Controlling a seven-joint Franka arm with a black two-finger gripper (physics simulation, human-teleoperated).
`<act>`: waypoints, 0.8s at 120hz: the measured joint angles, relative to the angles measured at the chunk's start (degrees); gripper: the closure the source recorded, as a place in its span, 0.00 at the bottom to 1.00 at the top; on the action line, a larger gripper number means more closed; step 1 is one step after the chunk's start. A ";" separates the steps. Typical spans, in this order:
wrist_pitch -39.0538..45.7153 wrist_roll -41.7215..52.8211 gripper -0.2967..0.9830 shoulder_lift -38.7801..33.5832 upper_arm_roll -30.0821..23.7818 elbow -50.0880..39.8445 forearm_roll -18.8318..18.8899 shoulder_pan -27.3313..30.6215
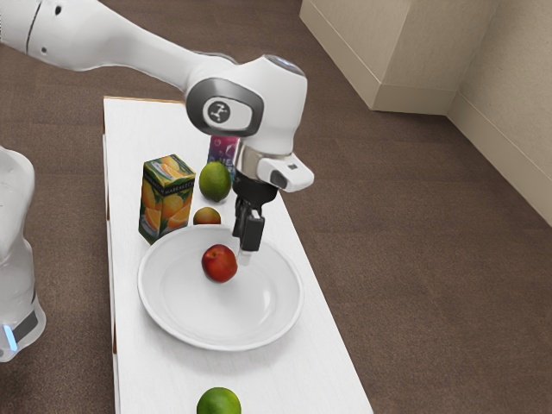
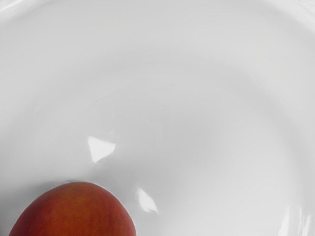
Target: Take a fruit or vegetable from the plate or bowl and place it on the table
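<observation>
Claw (image 1: 246, 251): pointing down over the bowl (image 1: 178, 329), toward the rim on the side of the small fruit (image 1: 207, 216); whether it stands apart or together cannot be told.
Red fruit (image 1: 219, 263): lying inside the bowl, off its middle toward the small fruit's side; in the exterior view it sits near the claw, a gap showing between them. The wrist view has its rounded, orange-red skin against the white inside of the bowl.
Bowl: wide, white, shallow and glossy, upright on the surface (image 1: 312, 375); bright glints lie on its inside near the red fruit.
Small fruit: orange and green, outside the bowl, close by its rim, between the carton (image 1: 167, 198) and the claw in the exterior view.
Green fruit (image 1: 215, 181): on the surface beyond the small fruit, partly in front of the can (image 1: 225, 147).
Can: purple-pink with pale lettering, partly hidden by the green fruit and the arm (image 1: 129, 43).
Carton: upright, with oranges printed on it, near the bowl at the exterior view's left.
Lime (image 1: 219, 403): green, at the opposite side of the bowl from the carton, cut by the frame.
Arm: white, reaching in from the exterior view's upper left.
Surface: long, white, above a brown floor (image 1: 431, 259).
</observation>
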 joint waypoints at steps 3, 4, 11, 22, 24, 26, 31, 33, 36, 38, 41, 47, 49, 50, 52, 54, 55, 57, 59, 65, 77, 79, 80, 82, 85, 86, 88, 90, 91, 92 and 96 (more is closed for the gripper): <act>0.02 -0.02 0.23 0.19 0.01 -0.04 0.02 0.00; 0.03 -0.02 0.23 0.23 0.02 -0.05 0.02 0.00; 0.04 -0.06 0.23 0.41 0.03 -0.23 0.15 0.35; 0.01 -0.13 0.23 0.48 0.03 -0.51 0.56 0.83; 0.01 -0.14 0.23 0.48 0.03 -0.57 0.61 0.87; 0.01 -0.15 0.23 0.49 0.03 -0.67 0.65 0.90; 0.01 -0.17 0.23 0.49 0.03 -0.93 0.73 0.95; 0.01 -0.18 0.23 0.49 0.03 -1.04 0.76 0.98; 0.00 -0.20 0.23 0.49 0.03 -1.20 0.79 1.03; 0.00 -0.20 0.23 0.50 0.03 -1.32 0.81 1.06; 0.00 -0.22 0.23 0.50 0.03 -1.52 0.83 1.10; 0.02 -0.24 0.23 0.55 0.03 -1.85 0.87 1.16; 0.02 -0.25 0.23 0.56 0.03 -1.95 0.87 1.18; 0.02 -0.25 0.23 0.56 0.03 -1.99 0.88 1.19; 0.03 -0.26 0.23 0.57 0.03 -2.10 0.89 1.18; 0.03 -0.27 0.23 0.57 0.03 -2.19 0.89 1.17; 0.04 -0.27 0.23 0.57 0.03 -2.24 0.90 1.17; 0.04 -0.28 0.23 0.58 0.03 -2.31 0.90 1.16; 0.04 -0.28 0.23 0.58 0.03 -2.38 0.90 1.16; 0.07 -0.30 0.23 0.62 0.03 -2.55 0.92 1.15; 0.11 -0.33 0.23 0.66 0.02 -3.00 0.93 1.15; 0.12 -0.34 0.23 0.67 0.01 -3.08 0.93 1.16; 0.12 -0.34 0.23 0.67 0.02 -3.13 0.93 1.17; 0.13 -0.35 0.23 0.67 0.02 -3.25 0.93 1.19; 0.15 -0.35 0.23 0.72 0.01 -3.39 0.93 1.30; 0.15 -0.35 0.23 0.75 0.02 -3.43 0.93 1.32; 0.16 -0.36 0.23 0.80 0.02 -3.50 0.93 1.34; 0.17 -0.36 0.23 0.84 0.02 -3.54 0.93 1.36; 0.17 -0.37 0.23 0.85 0.03 -3.56 0.93 1.37; 0.18 -0.37 0.23 0.86 0.01 -3.59 0.93 1.38; 0.19 -0.38 0.23 0.90 0.01 -3.69 0.93 1.39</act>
